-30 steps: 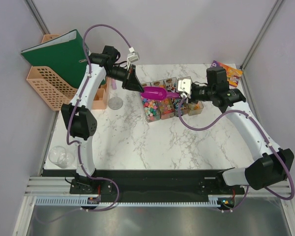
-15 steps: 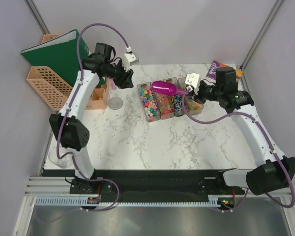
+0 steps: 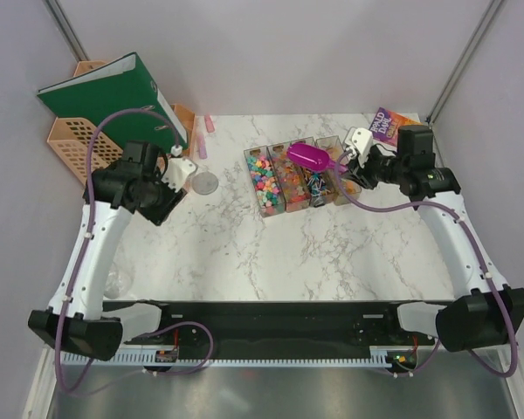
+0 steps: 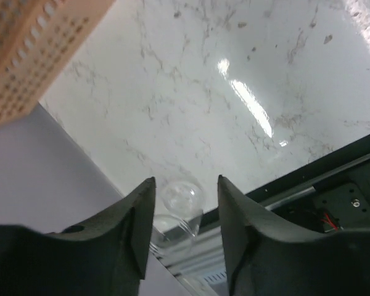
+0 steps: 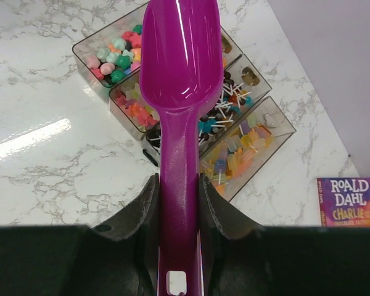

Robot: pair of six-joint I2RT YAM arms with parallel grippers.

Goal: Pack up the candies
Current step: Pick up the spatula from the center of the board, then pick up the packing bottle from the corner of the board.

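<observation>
One purple scoop (image 5: 180,61) is clamped in the right claw (image 5: 177,191); candies (image 5: 114,55) are kept in four clear trays (image 5: 105,28) ahead of it; left claw (image 4: 185,185) is spread empty, one jar (image 4: 180,206) below

The left arm (image 3: 94,253) is bending at the elbow, the left hand (image 4: 185,191) hanging with fingers (image 4: 135,246) apart, gripping nothing. The right arm (image 3: 461,240) is reaching forward, the right hand (image 5: 180,185) clamping a scoop (image 5: 180,61) by its handle.

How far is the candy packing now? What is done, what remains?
Done: nothing visibly packed; the scoop is empty. In hand: the right pincer grips the scoop above the candies; the left pincer, open, points at a clear jar. Left: scooping and filling.
</observation>
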